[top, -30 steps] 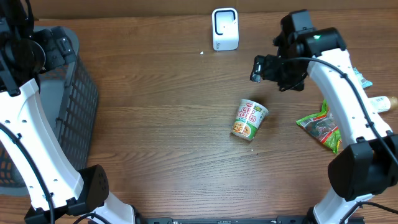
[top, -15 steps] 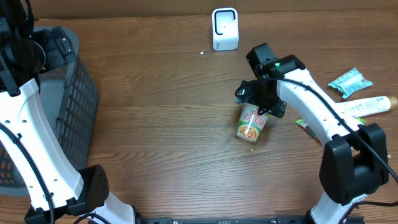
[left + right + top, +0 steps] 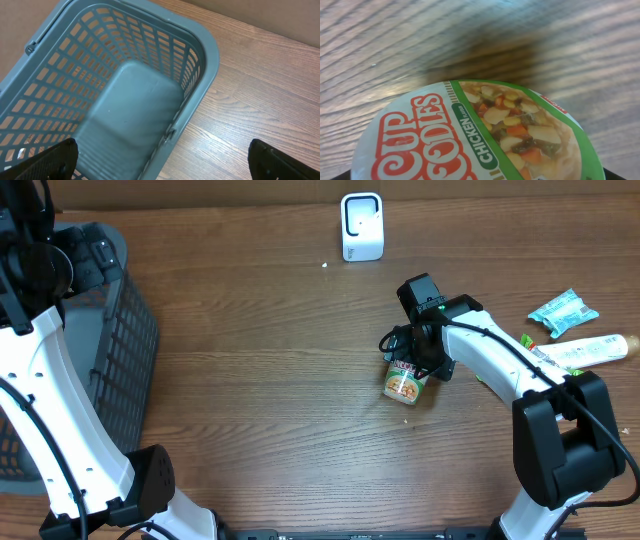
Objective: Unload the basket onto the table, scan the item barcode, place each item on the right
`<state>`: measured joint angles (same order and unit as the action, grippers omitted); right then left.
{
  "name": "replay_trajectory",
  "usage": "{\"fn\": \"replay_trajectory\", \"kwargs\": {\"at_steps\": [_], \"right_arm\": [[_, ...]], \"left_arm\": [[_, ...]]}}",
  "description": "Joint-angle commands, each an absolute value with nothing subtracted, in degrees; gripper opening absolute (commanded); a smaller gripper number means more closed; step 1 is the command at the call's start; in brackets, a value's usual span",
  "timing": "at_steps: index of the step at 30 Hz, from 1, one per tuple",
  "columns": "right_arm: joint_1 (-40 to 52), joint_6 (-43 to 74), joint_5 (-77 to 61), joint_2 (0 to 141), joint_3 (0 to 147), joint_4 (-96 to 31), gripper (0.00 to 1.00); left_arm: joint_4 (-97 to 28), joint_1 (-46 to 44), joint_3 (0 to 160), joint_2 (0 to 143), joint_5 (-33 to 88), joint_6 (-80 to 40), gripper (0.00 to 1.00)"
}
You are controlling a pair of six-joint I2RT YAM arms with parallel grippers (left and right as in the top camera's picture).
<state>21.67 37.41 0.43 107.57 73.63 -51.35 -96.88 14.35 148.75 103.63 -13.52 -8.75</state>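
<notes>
The right hand (image 3: 410, 358) hovers over the cup (image 3: 404, 384), whose label faces its fingers, apparently lining up a grasp, grip impossible to tell; the left hand (image 3: 165, 165) idles wide above the basket (image 3: 212, 55).

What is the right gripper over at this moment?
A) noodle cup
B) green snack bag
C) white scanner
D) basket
A: in the overhead view the right gripper sits directly over the noodle cup, and the cup's label fills the right wrist view.
</notes>
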Motion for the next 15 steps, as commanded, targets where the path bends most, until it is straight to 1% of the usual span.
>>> {"fn": "replay_trajectory", "kwargs": {"at_steps": [1,2,3,4,7,10,12,15], "right_arm": [[21.23,29.85,-4.86,107.46,73.17,-49.8,0.84],[21.19,27.64,-7.62,107.46,73.49,-49.3,0.84],[20.99,22.02,-13.96,107.39,74.32,-48.73,0.84],[20.78,18.83,-18.52,107.37,75.05,-48.71,0.84],[19.59,10.87,-31.77,107.37,76.69,-48.71,0.84],[17.3,2.59,-48.88,107.37,77.89,-48.84,0.84],[15.42,0.05,-57.34,107.37,78.39,-48.82,0.83],[12.27,-0.47,-68.01,107.37,78.76,-47.99,0.8]], "left_arm": [[-96.79,14.24,148.88,103.77,-13.47,-7.9,1.0],[-96.79,14.22,148.88,103.77,-13.47,-7.9,1.0],[-96.79,14.24,148.88,103.77,-13.47,-7.9,0.99],[-96.79,14.24,148.88,103.77,-13.47,-7.9,1.0],[-96.79,14.24,148.88,103.77,-13.47,-7.9,1.0],[-96.79,14.24,148.88,103.77,-13.5,-7.9,0.99],[-96.79,14.24,148.88,103.77,-13.47,-7.9,1.0],[-96.79,14.24,148.88,103.77,-13.47,-7.9,1.0]]}}
